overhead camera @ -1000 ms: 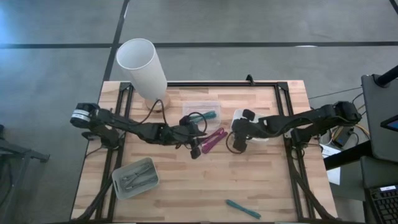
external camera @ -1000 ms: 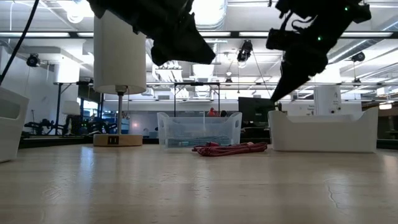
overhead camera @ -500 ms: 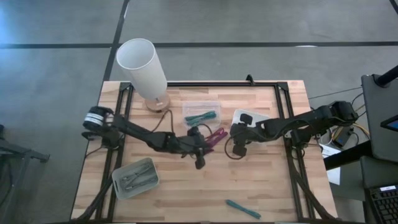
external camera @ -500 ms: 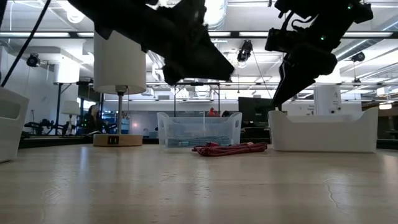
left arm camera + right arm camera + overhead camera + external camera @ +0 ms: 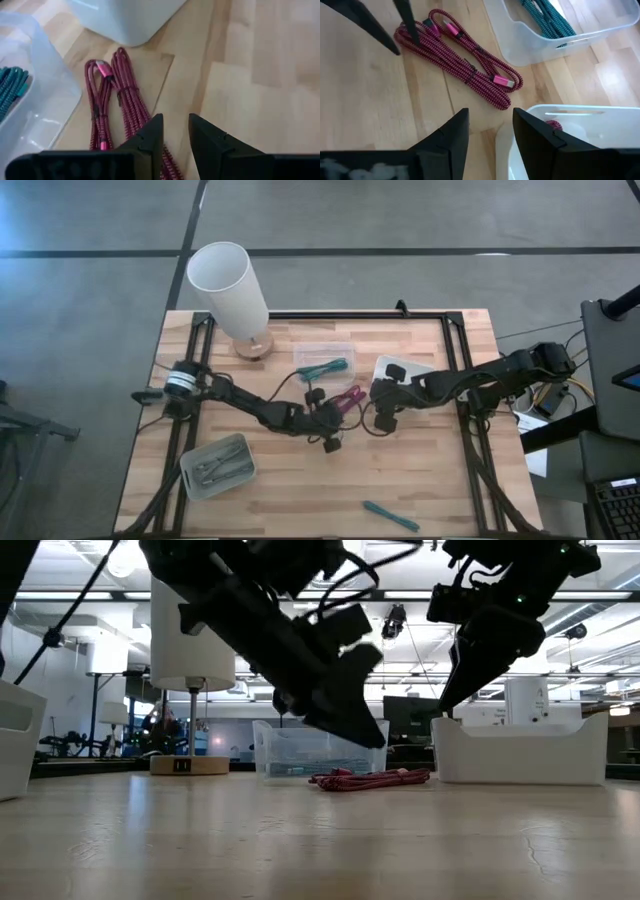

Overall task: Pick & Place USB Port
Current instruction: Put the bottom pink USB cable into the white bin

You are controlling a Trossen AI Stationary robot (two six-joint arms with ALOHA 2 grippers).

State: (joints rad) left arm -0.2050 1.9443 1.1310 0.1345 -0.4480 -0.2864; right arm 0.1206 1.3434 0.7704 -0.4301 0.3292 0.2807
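Observation:
The USB cable, a magenta braided bundle (image 5: 345, 400), lies flat on the wooden table between a clear bin and a white tray; it also shows in both wrist views (image 5: 120, 100) (image 5: 465, 67). My left gripper (image 5: 331, 444) (image 5: 175, 122) hangs low over the table just near-side of the bundle's near end. Its fingers stand a small gap apart with magenta strands and bare wood in view between them. My right gripper (image 5: 383, 422) (image 5: 490, 115) hovers open above the table's right half, beside the white tray and to the right of the bundle.
The clear bin (image 5: 323, 363) holds teal cables, and the white tray (image 5: 405, 368) stands at the right. A white lamp (image 5: 230, 285) stands at the far left, a grey tray of tools (image 5: 215, 465) at the near left. A teal cable bundle lies near the front edge.
My left arm has stretched out and sunk, carrying its gripper down and toward the table's near right, past the magenta bundle's near end. The bundle has not moved.

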